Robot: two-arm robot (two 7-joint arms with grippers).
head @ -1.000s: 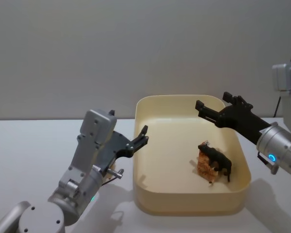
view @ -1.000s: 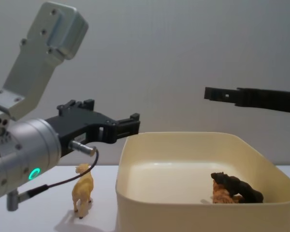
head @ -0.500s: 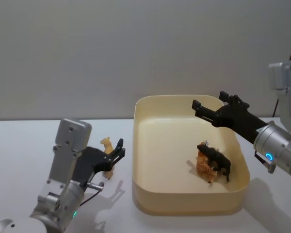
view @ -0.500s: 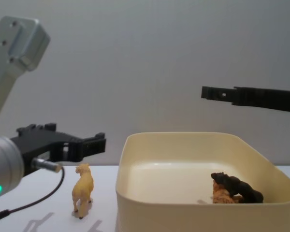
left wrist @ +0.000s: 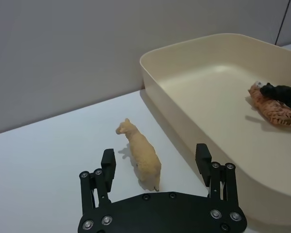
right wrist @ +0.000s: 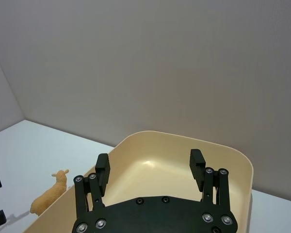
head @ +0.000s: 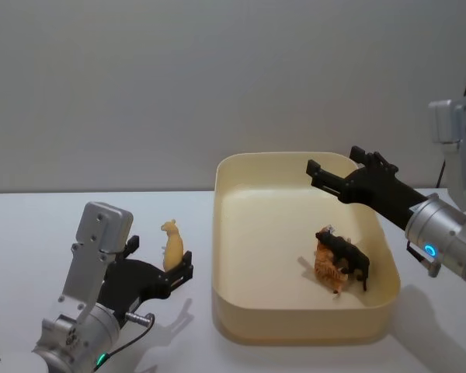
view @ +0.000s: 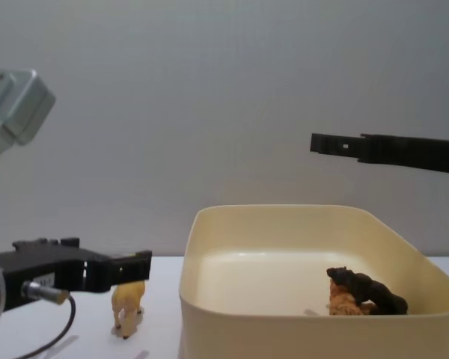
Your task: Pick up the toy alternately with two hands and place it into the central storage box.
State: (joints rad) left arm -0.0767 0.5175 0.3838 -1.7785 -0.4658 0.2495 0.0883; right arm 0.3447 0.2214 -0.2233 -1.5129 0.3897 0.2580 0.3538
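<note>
A tan toy animal [head: 172,245] stands upright on the white table, just left of the central storage box [head: 295,336]. My left gripper [head: 161,260] is low over the table and open, its fingers still above and short of the toy, not yet around it. My right gripper [head: 334,162] hovers open above the box's far right part, holding nothing. In the chest view the left gripper [view: 127,263] partly hides the toy [view: 127,305].
A black animal [head: 347,254] and an orange tiger [head: 325,268] lie together in the box's right half. White table surface stretches to the left and in front of the toy. A plain grey wall stands behind.
My left gripper has dropped from beside the box's left rim and drawn back to the toy's level, not yet straddling it. The right gripper has barely moved.
</note>
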